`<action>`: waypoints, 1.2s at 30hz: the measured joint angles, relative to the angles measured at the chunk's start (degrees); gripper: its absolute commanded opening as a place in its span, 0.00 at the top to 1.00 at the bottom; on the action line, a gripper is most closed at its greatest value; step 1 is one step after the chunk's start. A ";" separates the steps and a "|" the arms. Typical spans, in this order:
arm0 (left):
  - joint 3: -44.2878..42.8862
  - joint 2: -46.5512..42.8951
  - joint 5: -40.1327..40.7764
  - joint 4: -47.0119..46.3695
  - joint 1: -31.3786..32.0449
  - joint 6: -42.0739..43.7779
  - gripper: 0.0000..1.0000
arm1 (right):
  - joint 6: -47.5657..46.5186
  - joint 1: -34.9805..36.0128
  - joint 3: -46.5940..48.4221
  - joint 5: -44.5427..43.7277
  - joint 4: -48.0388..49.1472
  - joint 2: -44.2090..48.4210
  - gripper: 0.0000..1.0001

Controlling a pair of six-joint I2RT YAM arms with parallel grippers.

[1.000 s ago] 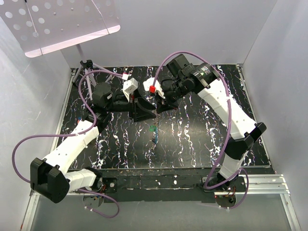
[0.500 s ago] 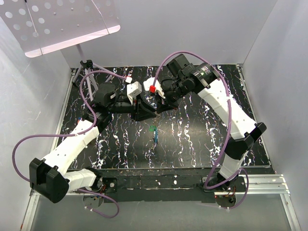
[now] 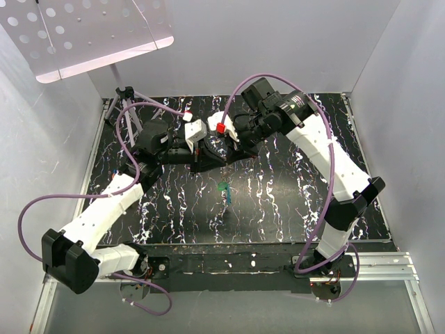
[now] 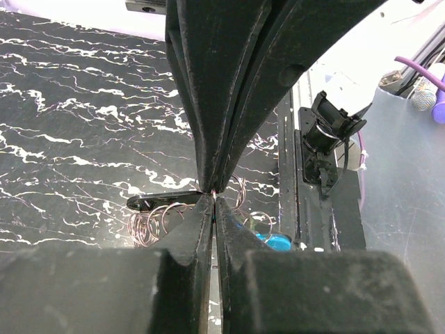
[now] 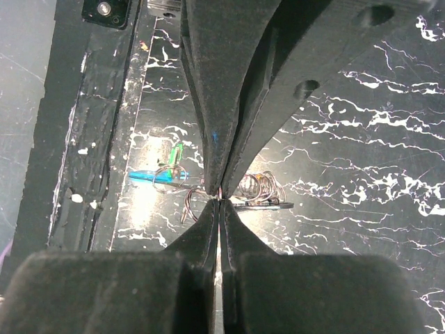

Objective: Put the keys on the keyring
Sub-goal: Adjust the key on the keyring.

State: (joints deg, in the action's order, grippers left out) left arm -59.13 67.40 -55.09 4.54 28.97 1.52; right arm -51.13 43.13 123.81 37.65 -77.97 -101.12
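Left gripper (image 3: 217, 154) pinched tight on keyring (image 5: 259, 186) wire, looks like; keys (image 3: 224, 189) hang or lie at 6 o'clock of the pinch, threading unconfirmed; right gripper (image 3: 231, 150) likewise clamped, tip to tip with left. Table (image 3: 292, 209) edges well apart all round; tripod (image 3: 125, 104) at 10 o'clock, far off.

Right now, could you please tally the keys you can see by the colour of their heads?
Blue key: 1
Green key: 1
Black key-like piece: 1
Total: 3
The wire rings beside them overlap too much to count.
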 measured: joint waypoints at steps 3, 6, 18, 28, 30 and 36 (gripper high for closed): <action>0.13 -0.59 0.79 -0.07 0.04 0.07 1.00 | 0.24 0.00 0.00 0.07 0.13 0.00 0.72; 2.80 -3.17 2.78 -2.95 0.02 -0.46 1.00 | 1.27 0.02 0.24 0.50 0.31 0.02 0.58; 24.04 -7.76 14.47 -60.35 -1.16 -26.21 1.00 | 10.25 -5.97 5.84 10.58 4.24 6.62 0.53; 20.15 0.70 19.80 -76.19 -1.86 -45.27 1.00 | 21.09 -10.43 -1.77 24.48 20.46 12.20 0.55; 19.32 0.57 19.65 -77.64 -1.86 -46.23 1.00 | 23.93 -10.45 -3.19 24.28 23.58 11.85 0.56; 18.99 0.55 17.81 -78.73 -1.86 -47.65 1.00 | 29.53 -10.56 -4.35 24.02 28.92 9.46 0.57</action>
State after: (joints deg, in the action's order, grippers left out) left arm -40.14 67.94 -37.28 -74.19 27.11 -46.13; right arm -21.61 32.58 119.46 61.67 -49.06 -91.66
